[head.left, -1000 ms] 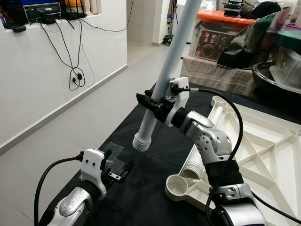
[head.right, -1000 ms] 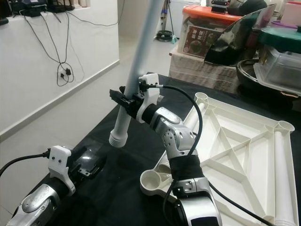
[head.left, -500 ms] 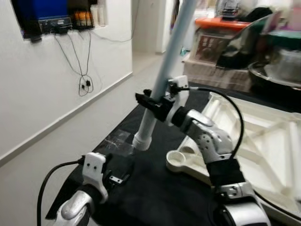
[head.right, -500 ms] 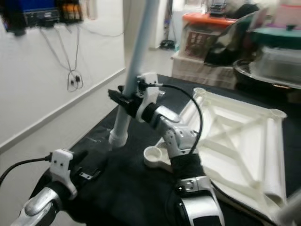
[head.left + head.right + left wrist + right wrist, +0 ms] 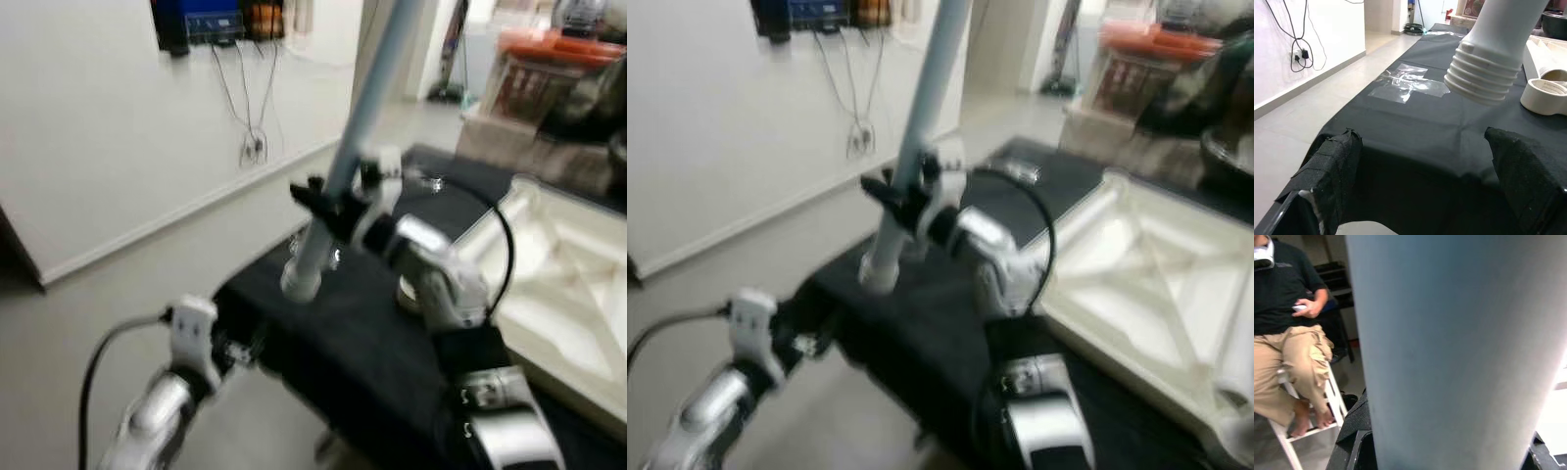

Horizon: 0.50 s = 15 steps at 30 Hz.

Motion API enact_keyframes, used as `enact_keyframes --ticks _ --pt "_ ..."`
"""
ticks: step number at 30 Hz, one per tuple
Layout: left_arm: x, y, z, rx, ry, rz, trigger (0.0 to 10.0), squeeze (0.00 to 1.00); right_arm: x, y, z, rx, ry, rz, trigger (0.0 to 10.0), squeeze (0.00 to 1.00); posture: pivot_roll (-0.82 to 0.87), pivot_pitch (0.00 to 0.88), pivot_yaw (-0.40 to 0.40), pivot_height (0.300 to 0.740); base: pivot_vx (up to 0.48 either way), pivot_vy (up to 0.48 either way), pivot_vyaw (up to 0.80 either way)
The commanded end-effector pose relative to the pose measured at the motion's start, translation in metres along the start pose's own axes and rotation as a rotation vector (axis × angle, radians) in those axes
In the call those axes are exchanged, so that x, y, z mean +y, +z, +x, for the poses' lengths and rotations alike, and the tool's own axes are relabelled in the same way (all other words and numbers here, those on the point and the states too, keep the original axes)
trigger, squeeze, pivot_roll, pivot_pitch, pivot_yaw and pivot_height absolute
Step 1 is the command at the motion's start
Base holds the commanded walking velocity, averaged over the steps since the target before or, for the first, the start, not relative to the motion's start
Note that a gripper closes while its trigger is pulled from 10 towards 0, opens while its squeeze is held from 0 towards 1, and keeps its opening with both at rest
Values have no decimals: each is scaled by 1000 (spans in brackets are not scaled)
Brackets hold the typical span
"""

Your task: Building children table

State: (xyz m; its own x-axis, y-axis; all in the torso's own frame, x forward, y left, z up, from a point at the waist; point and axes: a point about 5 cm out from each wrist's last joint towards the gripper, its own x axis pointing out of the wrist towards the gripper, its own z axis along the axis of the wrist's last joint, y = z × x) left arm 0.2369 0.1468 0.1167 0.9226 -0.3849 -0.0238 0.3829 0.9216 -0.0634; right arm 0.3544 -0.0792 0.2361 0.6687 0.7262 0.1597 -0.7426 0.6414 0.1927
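A long pale blue-grey table leg stands tilted, its ribbed threaded end hanging just above the black-covered surface. My right gripper is shut on the leg's lower part. To the right lies the white tabletop, underside up, and its round corner socket lies beyond the threaded end. My left gripper hovers low by the surface's near-left edge, its padded fingers open with nothing between them.
A patch of clear tape lies on the black cover. Bare floor and a white wall with hanging cables are on the left. Storage boxes stand at the back right. A person sits on a white stool.
The whole picture has shifted and blurred, so the camera moved: the scene looks farther off, with more floor showing. My right gripper still holds the leg and the left stays open.
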Motion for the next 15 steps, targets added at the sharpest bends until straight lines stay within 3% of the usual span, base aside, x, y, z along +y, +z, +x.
enact_keyframes --ticks 1,11,15 --pt "-1 2 2 -7 -9 17 10000 0 -1 5 -1 -24 -14 -26 0 0 61 0 -77 740 0 -304 0" --pt "-3 2 3 -14 -21 16 10000 0 0 1 -3 -23 -26 -28 0 0 57 0 -72 740 0 -445 0" --pt "-2 3 3 -19 -14 3 10000 0 0 1 -3 -30 -30 -31 0 0 59 0 -74 740 0 0 0"
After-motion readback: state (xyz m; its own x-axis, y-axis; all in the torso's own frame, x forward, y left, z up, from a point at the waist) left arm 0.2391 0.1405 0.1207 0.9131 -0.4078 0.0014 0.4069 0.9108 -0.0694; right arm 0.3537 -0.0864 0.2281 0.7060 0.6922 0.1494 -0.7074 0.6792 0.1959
